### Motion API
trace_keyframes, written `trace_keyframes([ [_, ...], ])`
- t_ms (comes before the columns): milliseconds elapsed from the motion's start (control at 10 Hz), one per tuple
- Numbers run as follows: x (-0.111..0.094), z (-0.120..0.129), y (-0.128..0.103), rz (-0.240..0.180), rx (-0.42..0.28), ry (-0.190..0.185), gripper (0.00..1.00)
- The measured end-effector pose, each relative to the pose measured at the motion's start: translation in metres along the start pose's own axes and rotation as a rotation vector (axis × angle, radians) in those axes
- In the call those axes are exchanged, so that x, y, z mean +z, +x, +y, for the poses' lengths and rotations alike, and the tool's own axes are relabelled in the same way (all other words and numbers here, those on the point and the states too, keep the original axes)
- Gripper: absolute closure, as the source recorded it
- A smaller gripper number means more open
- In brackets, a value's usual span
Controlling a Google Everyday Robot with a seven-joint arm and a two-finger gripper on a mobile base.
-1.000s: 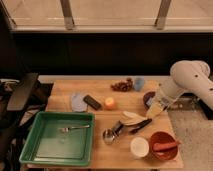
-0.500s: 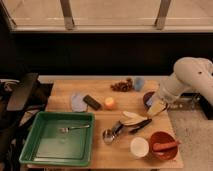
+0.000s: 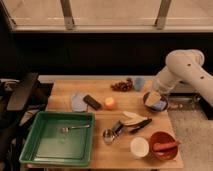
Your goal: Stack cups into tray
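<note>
The light blue cup stands upright at the back of the table, next to a bunch of grapes. The wider white cup stands near the front edge, just left of the red bowl. The green tray sits at the front left and holds only a metal utensil. My gripper hangs at the end of the white arm at the right, just above the back rim of the dark purple bowl and to the right of the blue cup. No cup is in it.
The dark purple bowl holds a blue item. The red bowl holds a sausage-like item. A grey-blue plate, a dark block, an orange item, grapes, a metal scoop and utensils lie mid-table.
My arm and gripper have shifted a little, still above the dark purple bowl. Nothing on the table has moved.
</note>
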Motion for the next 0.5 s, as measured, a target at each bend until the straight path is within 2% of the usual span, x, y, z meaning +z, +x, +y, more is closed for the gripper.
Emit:
trace_keyframes([
  [200, 0.009, -0.024, -0.006, -0.01, -0.005, 0.022, 0.37],
  [300, 0.015, -0.046, -0.011, -0.026, 0.003, 0.034, 0.37],
  [500, 0.025, -0.077, -0.018, -0.05, 0.011, 0.036, 0.37],
])
